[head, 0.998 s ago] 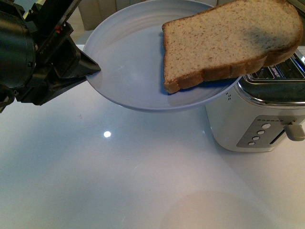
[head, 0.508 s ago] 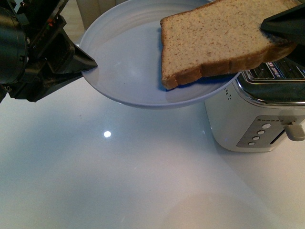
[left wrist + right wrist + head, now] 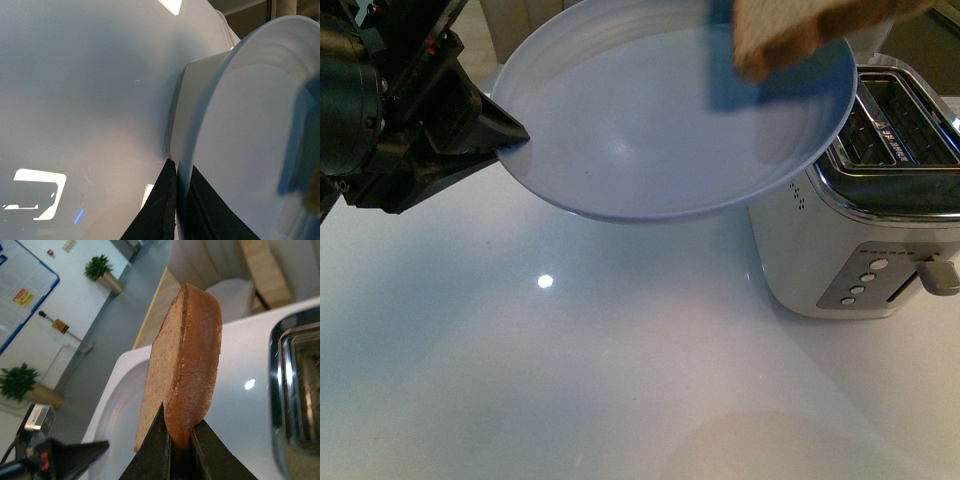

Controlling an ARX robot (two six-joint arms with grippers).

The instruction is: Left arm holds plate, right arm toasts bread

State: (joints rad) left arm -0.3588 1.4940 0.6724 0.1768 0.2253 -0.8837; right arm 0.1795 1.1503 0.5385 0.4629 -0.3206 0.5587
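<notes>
Left hand [image 3: 516,136] grips one plate [image 3: 650,140]; right hand [image 3: 180,436] pinches one bread slice [image 3: 186,360].

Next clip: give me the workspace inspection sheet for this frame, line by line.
Surface: glossy white table, light glare.
Job's things: round pale blue plate held raised and tilted; brown wholemeal bread slice held edge-on above it; white-and-chrome two-slot toaster standing on the table.
Clutter: nothing seen.
Grippers: black left gripper, jaws shut on the plate's rim; black right gripper, jaws shut on the bread's crust.
Cables: nothing seen.
Surroundings: potted plants and a wall noticeboard beyond the table.
</notes>
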